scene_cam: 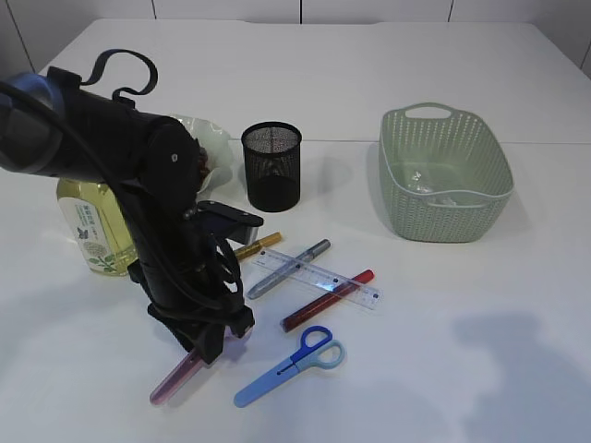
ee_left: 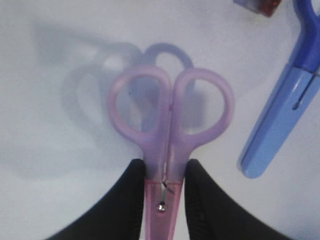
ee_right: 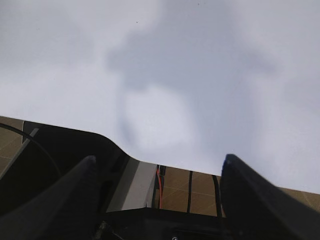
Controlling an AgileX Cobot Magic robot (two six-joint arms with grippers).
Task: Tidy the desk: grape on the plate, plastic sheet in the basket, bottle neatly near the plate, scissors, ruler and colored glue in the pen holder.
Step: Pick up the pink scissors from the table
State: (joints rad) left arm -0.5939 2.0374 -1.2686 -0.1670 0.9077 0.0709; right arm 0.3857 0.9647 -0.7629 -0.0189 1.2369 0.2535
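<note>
Left hand (ee_left: 164, 187) clamped on the pink scissors (ee_left: 167, 125) at the pivot, low over the tabletop (scene_cam: 443, 369) in front of the pen holder (scene_cam: 271, 166) — lift straight, tip blades down, lower into its mouth without nudging it.

A white table (scene_cam: 480, 369) carries everything. Behind it stands a white panelled wall (scene_cam: 369, 9). Brown floor tiles (ee_right: 192, 192) show past the table's edge.
</note>
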